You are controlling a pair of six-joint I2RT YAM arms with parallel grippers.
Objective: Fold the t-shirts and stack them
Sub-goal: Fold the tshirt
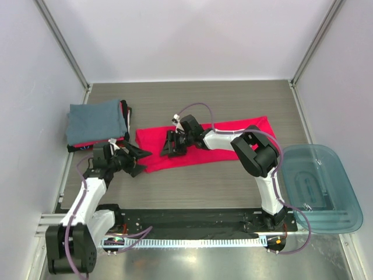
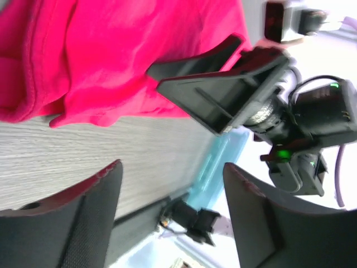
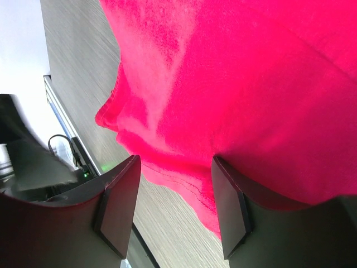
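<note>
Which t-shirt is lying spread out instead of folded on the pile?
The red-pink t-shirt in the middle: it lies stretched out as a long strip, while the blue-grey t-shirt sits folded at the far left.

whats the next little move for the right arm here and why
Probably shut the right gripper on the red-pink shirt. It is open, and the shirt's near hem appears to lie between its fingers. The left gripper, also open, is above the shirt's left end.

tabletop open beyond red t-shirt, folded stack left, tub right
</note>
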